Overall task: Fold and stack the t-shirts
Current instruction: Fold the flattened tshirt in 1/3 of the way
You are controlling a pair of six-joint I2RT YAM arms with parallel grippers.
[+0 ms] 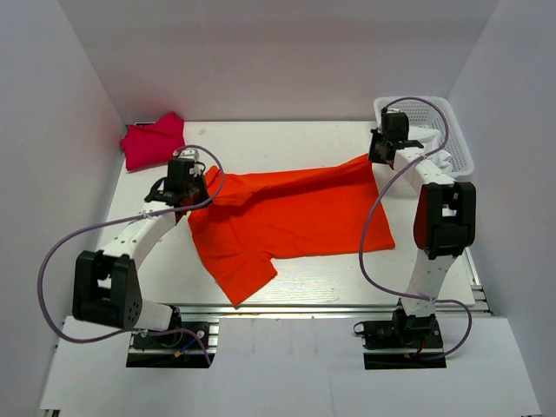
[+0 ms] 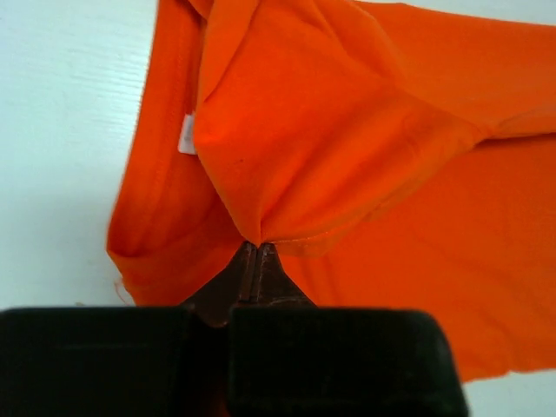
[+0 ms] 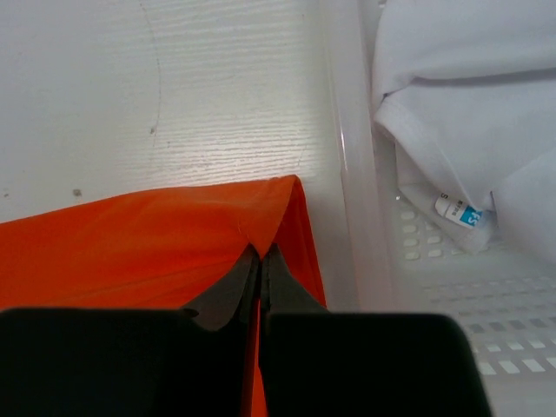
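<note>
Orange t-shirt (image 1: pixel 287 217) lies spread on the table (image 1: pixel 330 143), its long axis running from the left hand (image 2: pixel 258 249), pinched shut on a fold by the white tag (image 2: pixel 186 139), to the right hand (image 3: pixel 260 252), pinching a corner just beside the basket (image 3: pixel 352 156). Most cloth lies on the near side of both hands, so the fold probably comes that way; the crimson-pink t-shirt (image 1: pixel 152 141) sits folded beyond the left hand.

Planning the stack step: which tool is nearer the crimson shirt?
Left. The left tool pinches the orange shirt close to the crimson shirt; the right tool pinches the shirt's opposite end, beside the basket.
</note>
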